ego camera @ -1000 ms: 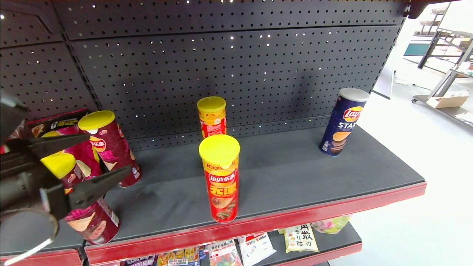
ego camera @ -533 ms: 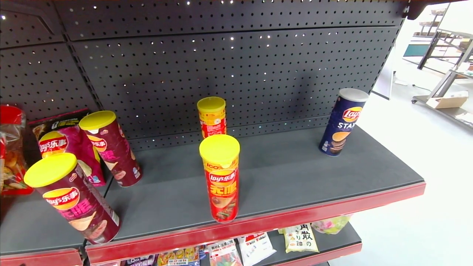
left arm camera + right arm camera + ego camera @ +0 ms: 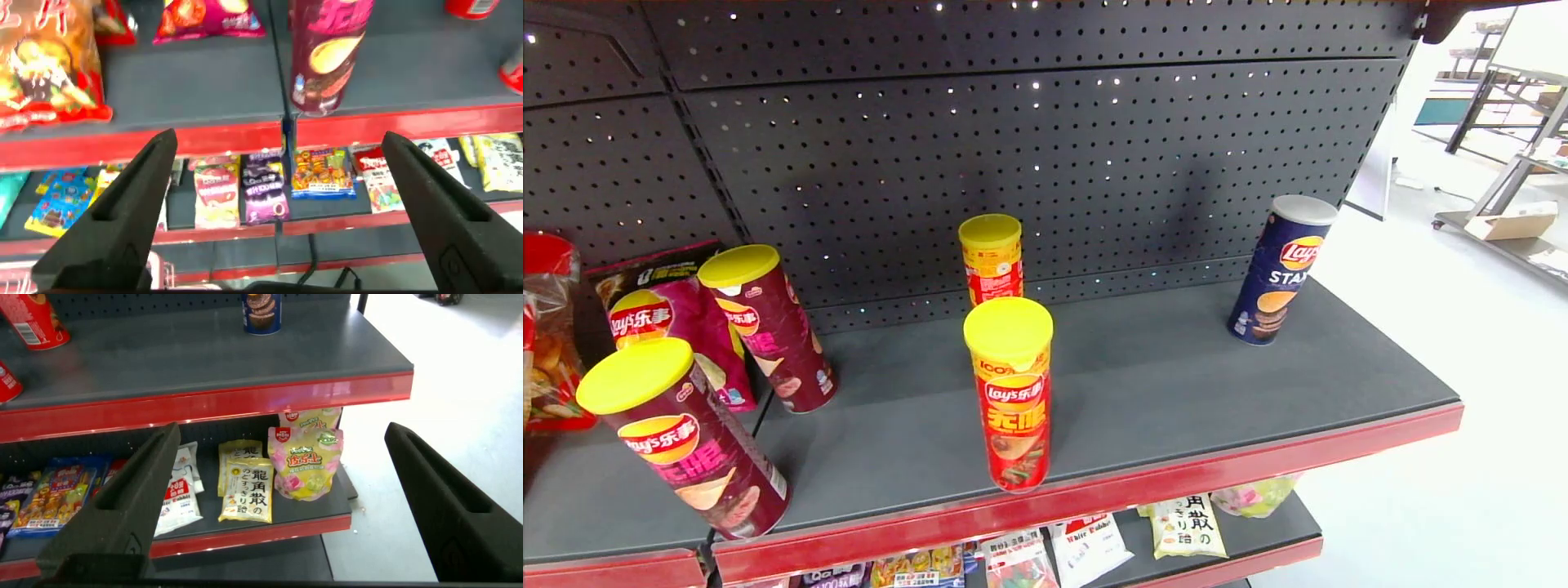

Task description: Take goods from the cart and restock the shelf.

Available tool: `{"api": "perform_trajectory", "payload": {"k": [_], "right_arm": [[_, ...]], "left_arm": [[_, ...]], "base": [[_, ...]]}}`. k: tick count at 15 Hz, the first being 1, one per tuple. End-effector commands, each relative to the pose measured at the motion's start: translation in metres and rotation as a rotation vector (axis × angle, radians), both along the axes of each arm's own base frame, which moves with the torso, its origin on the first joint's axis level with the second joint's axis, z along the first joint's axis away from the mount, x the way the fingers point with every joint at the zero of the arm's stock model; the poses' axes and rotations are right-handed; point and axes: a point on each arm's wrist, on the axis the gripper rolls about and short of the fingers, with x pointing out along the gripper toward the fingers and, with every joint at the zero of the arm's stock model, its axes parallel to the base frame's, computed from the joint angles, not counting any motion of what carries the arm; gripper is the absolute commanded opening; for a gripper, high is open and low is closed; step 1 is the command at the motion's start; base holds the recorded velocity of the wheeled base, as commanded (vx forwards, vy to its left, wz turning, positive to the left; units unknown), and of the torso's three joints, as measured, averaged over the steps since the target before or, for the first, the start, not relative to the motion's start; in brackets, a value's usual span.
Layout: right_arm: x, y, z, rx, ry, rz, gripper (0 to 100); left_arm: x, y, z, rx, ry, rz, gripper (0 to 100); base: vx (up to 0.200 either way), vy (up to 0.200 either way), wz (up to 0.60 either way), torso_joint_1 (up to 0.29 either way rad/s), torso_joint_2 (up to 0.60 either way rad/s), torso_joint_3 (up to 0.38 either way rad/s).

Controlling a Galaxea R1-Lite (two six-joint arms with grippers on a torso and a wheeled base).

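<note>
Left pincer [image 3: 278, 143] and right pincer [image 3: 282, 429] both gape wide, nothing in them. Shelf [image 3: 1143, 384] sits straight ahead of both, so I'd guess neither arm's really nearer.

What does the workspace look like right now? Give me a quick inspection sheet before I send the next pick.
surface: dark grey shelf with a red front edge.
job's things: five upright chip cans: front maroon can and rear maroon can at left, front red can and rear red can mid-shelf, blue can at right rear.
clutter: snack bags at the shelf's left end; more bags on the lower shelf.
pincers: left pincer and right pincer both open, empty, facing the shelf front.
cables: black cables below the lower shelf.
surroundings: pegboard back panel; metal rack with a cardboard box beyond the right end.
</note>
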Motion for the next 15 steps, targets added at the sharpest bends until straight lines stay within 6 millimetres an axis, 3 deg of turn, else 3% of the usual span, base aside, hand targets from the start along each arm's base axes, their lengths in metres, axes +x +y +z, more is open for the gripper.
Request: {"api": "perform_trajectory", "payload": {"k": [1,3,7,9,11,15], "right_arm": [[0.0,0.0,0.0,-0.002,-0.001,0.0,100],[0.0,0.0,0.0,-0.002,-0.001,0.0,100],[0.0,0.0,0.0,-0.002,-0.001,0.0,100],[0.0,0.0,0.0,0.003,-0.001,0.0,100],[0.0,0.0,0.0,0.003,-0.001,0.0,100],[0.0,0.0,0.0,-0.003,-0.001,0.001,100]], "left_arm": [[0.001,0.0,-0.011,-0.017,0.007,0.009,100],[0.005,-0.001,-0.016,-0.021,0.012,-0.003,100],[0.021,-0.003,-0.038,-0.015,-0.025,-0.014,100],[0.023,-0.003,-0.039,-0.012,-0.032,-0.019,100],[0.023,-0.004,-0.04,-0.015,-0.03,-0.056,100],[0.036,-0.007,-0.048,-0.005,-0.2,-0.155,100]], "base": [[0.0,0.0,0.0,0.0,0.0,0.0],[0.0,0.0,0.0,0.0,0.0,0.0],[0.0,0.0,0.6,0.002,0.0,0.006],[0.0,0.0,0.6,0.015,0.0,0.002],[0.0,0.0,0.0,0.0,0.0,0.0],[0.0,0.0,0.0,0.0,0.0,0.0]]}}
